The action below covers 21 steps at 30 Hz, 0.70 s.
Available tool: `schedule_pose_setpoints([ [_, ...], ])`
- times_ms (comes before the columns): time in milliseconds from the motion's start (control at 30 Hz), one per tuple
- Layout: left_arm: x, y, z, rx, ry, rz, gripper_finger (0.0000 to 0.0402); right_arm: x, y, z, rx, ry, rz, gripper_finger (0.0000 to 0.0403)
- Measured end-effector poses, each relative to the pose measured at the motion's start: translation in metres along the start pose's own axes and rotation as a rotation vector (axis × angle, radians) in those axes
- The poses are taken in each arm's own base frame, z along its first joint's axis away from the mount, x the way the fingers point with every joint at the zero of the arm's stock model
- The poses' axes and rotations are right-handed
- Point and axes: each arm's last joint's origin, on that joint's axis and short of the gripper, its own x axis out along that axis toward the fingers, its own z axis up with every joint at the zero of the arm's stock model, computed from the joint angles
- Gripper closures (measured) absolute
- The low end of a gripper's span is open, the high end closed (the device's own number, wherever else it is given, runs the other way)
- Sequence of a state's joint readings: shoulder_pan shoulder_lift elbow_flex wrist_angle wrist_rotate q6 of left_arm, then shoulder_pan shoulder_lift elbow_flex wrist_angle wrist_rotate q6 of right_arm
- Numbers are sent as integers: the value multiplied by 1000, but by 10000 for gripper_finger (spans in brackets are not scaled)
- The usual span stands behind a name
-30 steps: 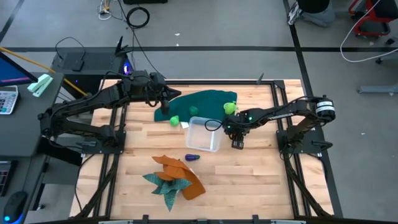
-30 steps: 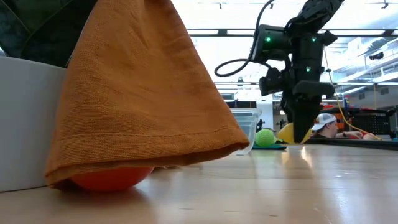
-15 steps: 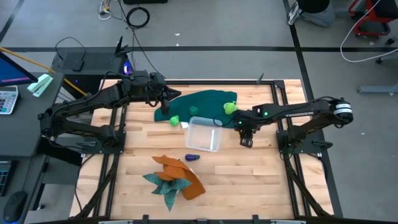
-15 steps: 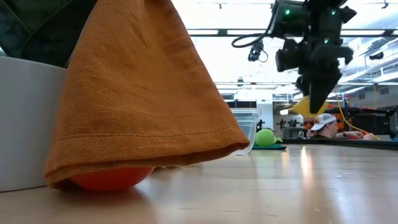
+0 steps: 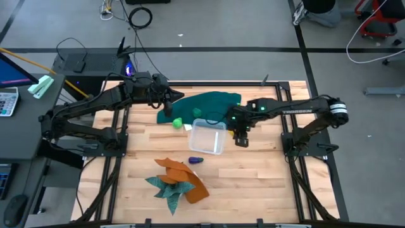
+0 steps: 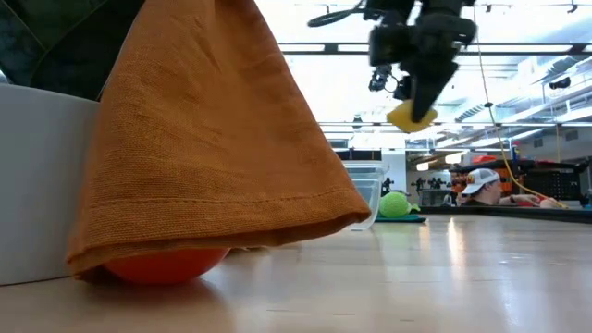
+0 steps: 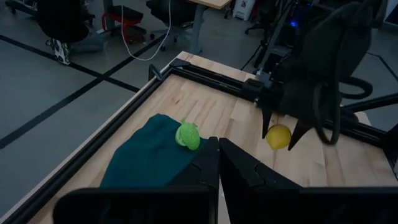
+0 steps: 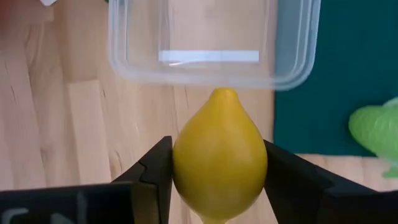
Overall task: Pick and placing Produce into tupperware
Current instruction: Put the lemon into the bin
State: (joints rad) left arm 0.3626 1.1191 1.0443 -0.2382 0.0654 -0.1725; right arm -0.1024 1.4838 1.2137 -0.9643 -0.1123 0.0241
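Observation:
My right gripper [image 5: 240, 135] is shut on a yellow toy lemon [image 8: 219, 162], high above the table just right of the clear tupperware [image 5: 206, 137]. The lemon also shows in the low view [image 6: 410, 115]. A light green toy [image 7: 188, 135] lies on the dark green cloth [image 5: 212, 102]. Two green toys [image 5: 178, 121] [image 5: 197, 113] lie at the cloth's near edge. A purple toy [image 5: 195, 160] lies on the wood in front of the tub. A red toy [image 6: 166, 264] lies under the orange cloth. My left gripper [image 5: 168, 105] is shut and empty over the cloth's left end. My right gripper pinches the lemon's two round sides [image 8: 181, 163] between its two fingers, across its widest part. The fingers come from above, pointing down. The lemon is lifted clear of the table, its pointed tip [image 8: 222, 94] toward the tub's rim.
An orange cloth and a potted plant with green leaves are near the front edge, and the cloth fills the low view's left [image 6: 203, 139]. The black frame rails [image 5: 286, 126] run along the table's sides. Bare wood lies right of the tub.
My right gripper has risen from table height with the lemon, which is now lifted well clear of the wood. It swung first toward the table's right edge, then back toward the tub.

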Motion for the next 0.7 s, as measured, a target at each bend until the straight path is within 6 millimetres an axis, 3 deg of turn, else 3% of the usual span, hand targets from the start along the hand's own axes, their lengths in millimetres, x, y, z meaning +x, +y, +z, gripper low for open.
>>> schedule_pose_setpoints([
  [333,0,0,0,-26,0,0,378,14,-2,48,5,6,9,243],
  [700,0,0,0,-26,1,-2,388,47,-5,69,-4,19,22,243],
])
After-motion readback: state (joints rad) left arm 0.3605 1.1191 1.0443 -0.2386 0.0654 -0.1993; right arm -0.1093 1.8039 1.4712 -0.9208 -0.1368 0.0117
